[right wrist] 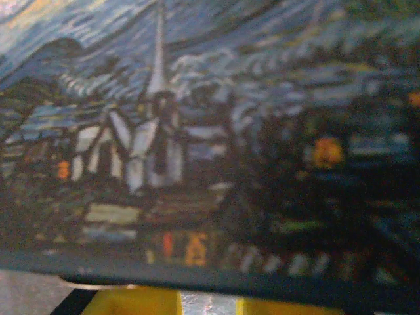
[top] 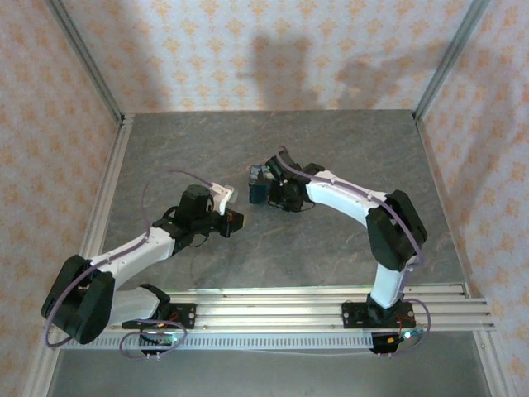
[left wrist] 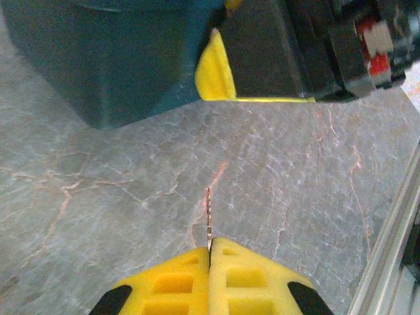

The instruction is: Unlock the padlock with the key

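A thin pale gold key (left wrist: 209, 213) sticks forward from between the yellow pads of my left gripper (left wrist: 210, 252), which is shut on it well above the table. Ahead of it stands a blue swirl-painted tin (left wrist: 111, 59). My right gripper (top: 269, 193) is pressed up against the tin (top: 259, 184), one yellow finger (left wrist: 213, 72) lying along the tin's corner. In the right wrist view the painted tin (right wrist: 197, 131) covers the fingertips. My right gripper (right wrist: 207, 305) has its fingers a little apart there, and what they hold is hidden. The padlock is hidden.
The grey marbled table (left wrist: 295, 170) lies bare between the key and the tin. A metal rail (left wrist: 394, 243) runs along the near edge at the right. Patterned walls (top: 273, 50) close in the back and both sides.
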Robot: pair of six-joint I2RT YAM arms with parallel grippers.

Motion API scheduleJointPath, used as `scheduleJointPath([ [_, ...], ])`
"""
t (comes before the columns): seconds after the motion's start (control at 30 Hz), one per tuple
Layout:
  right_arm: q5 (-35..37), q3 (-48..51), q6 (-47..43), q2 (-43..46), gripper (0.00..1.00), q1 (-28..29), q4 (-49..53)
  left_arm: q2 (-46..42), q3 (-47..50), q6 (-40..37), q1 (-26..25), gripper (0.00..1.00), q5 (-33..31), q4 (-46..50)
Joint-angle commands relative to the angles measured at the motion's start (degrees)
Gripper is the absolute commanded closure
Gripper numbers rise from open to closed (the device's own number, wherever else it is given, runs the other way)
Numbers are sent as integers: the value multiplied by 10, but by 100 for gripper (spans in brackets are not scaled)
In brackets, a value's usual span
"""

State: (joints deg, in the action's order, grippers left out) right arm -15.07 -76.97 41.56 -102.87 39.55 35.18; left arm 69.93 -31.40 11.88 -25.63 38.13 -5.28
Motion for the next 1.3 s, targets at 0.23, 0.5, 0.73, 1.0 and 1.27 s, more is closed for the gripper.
scheduleJointPath([
  [0.23, -34, -19, 32, 42, 100, -10, 17, 52, 6, -17, -28, 100, 56, -145],
  [0.5, -70, -21, 50, 48, 100, -16, 7, 111, 0, 13, -28, 100, 82, -227],
  [0.73, -109, -20, 42, 58, 100, -36, 17, 143, 6, 8, -24, 100, 88, -280],
  [1.0, -168, -26, 19, 67, 100, -63, 47, 178, 0, 26, -21, 100, 102, -349],
  [1.27, -181, -47, 4, 66, 100, -76, 72, 212, -21, 28, -21, 100, 119, -372],
])
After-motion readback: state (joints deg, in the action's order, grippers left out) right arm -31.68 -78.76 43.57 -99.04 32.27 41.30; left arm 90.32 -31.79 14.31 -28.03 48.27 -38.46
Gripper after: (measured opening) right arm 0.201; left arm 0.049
